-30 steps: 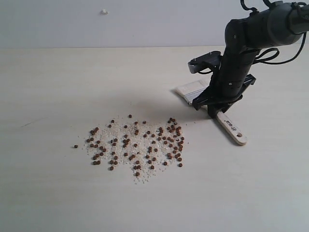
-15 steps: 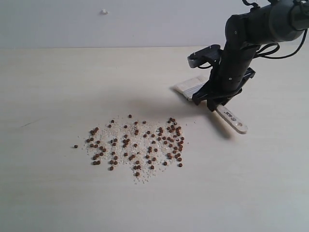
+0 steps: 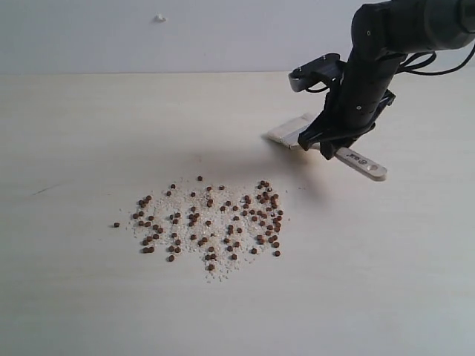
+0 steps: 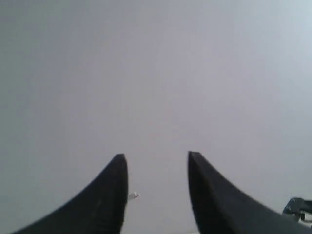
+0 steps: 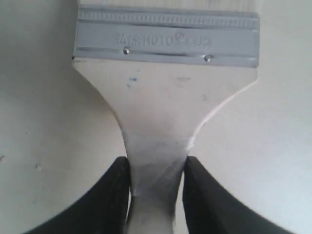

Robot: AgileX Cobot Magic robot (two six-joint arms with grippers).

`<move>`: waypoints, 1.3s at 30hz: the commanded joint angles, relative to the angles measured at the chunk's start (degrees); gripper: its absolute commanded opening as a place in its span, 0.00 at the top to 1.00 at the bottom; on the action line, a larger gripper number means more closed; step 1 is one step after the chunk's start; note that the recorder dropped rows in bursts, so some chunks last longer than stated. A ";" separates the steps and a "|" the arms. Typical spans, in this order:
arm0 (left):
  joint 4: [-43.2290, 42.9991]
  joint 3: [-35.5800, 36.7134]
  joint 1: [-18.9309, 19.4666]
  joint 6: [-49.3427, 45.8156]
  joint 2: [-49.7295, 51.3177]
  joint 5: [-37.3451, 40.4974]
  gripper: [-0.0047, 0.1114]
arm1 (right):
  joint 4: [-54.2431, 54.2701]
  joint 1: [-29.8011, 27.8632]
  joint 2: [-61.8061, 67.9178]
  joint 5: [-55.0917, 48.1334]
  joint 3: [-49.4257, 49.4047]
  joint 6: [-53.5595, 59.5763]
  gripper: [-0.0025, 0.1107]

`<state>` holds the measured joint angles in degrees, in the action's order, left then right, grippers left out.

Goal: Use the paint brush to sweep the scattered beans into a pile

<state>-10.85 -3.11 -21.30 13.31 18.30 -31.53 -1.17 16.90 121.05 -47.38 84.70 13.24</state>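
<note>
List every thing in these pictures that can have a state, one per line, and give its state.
paint brush: gripped at the narrow part of its handle, tilted, handle end clear of the table.
beans: scattered loosely among whitish crumbs, not gathered into a pile.
right claw: shut on the paint brush.
left claw: open, nothing between its fingers.

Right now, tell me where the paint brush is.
In the exterior view the paint brush is at the right, its handle clamped in the right arm's jaws, up and right of the scattered beans.
</note>
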 commanded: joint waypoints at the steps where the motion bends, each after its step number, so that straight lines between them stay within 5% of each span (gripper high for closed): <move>1: -11.52 -5.13 0.11 -7.09 17.14 -14.38 0.42 | 0.72 0.02 -3.06 -2.24 0.33 1.67 0.98; 11: -34.94 -30.79 -0.40 -26.66 62.09 -20.11 0.37 | 4.68 0.02 -5.77 -5.00 0.33 3.22 0.98; 19: -38.06 -49.57 -8.50 -45.15 86.56 -10.36 0.37 | 9.66 0.02 -7.41 -5.91 0.91 6.21 0.98; 25: -27.78 -56.37 -13.32 -48.71 94.04 -8.57 0.37 | 14.23 -0.24 -9.43 -10.88 5.48 7.58 0.98; 39: -29.21 -63.54 -18.15 -53.60 98.38 -7.41 0.37 | 21.99 -0.71 -11.04 -14.54 9.00 9.01 0.98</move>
<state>-40.99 -65.62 -38.43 -39.00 116.55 -39.45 18.97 16.65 110.68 -61.73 93.16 21.26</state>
